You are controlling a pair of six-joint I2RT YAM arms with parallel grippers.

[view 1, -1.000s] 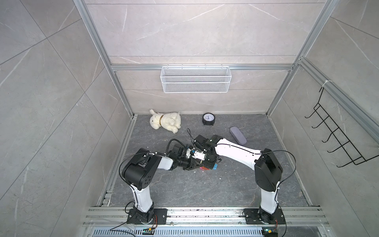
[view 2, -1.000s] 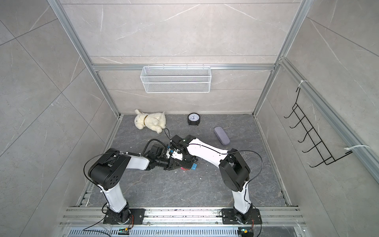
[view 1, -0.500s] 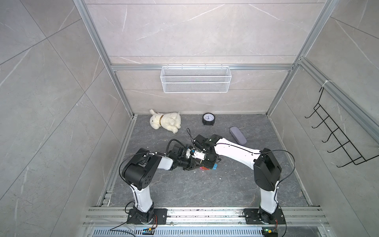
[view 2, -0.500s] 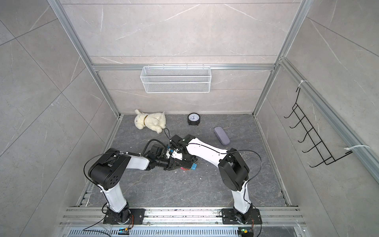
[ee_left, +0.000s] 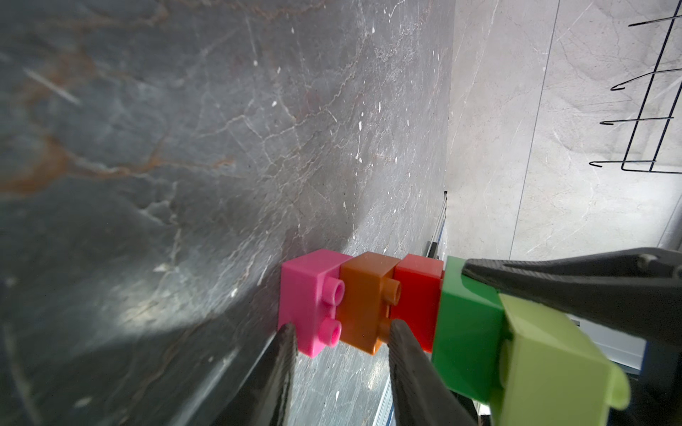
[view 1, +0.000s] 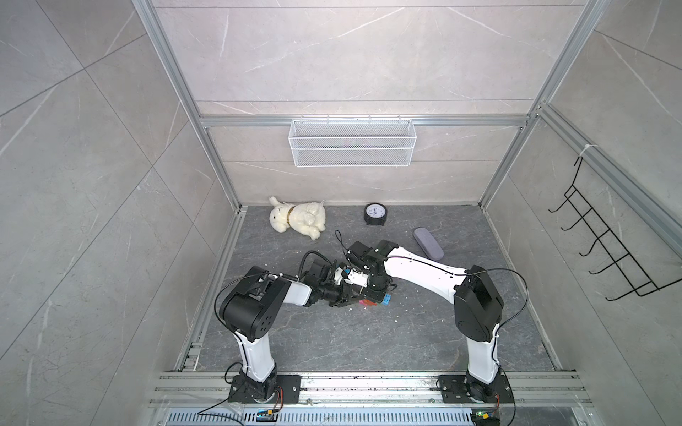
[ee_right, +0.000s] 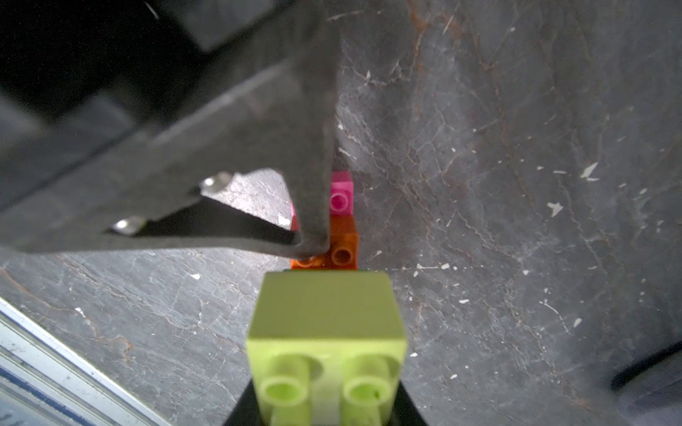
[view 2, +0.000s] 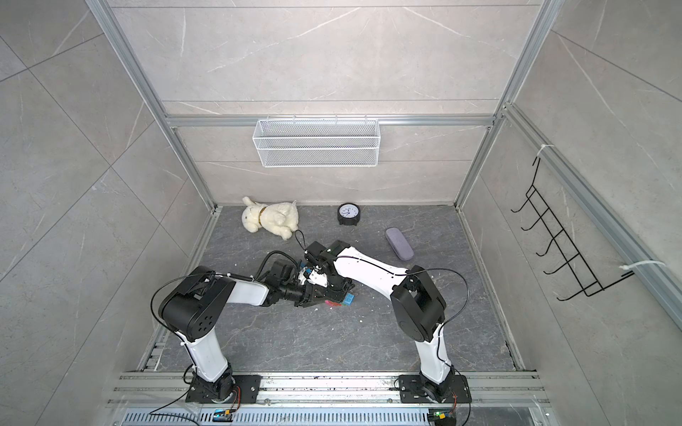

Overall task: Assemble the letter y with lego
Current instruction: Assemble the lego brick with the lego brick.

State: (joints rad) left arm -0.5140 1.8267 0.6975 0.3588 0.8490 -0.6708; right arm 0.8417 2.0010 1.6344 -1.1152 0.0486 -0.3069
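While left pincer [ee_left: 341, 326] pinches letter y [ee_left: 468, 332] stem — right pincer [ee_right: 326, 402] clamps yellow-green brick [ee_right: 324, 313].

Letter y [view 1: 370, 302] mostly hidden in both top views; yellow-green brick [ee_right: 326, 324] blurred, cut by edge.

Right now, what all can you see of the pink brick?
The pink brick is small, glossy plastic. It ends the joined row, stuck offset to the orange brick, two bare studs pointing up. It seems to lie on the dark stone floor. The left gripper clamps it and the orange brick.
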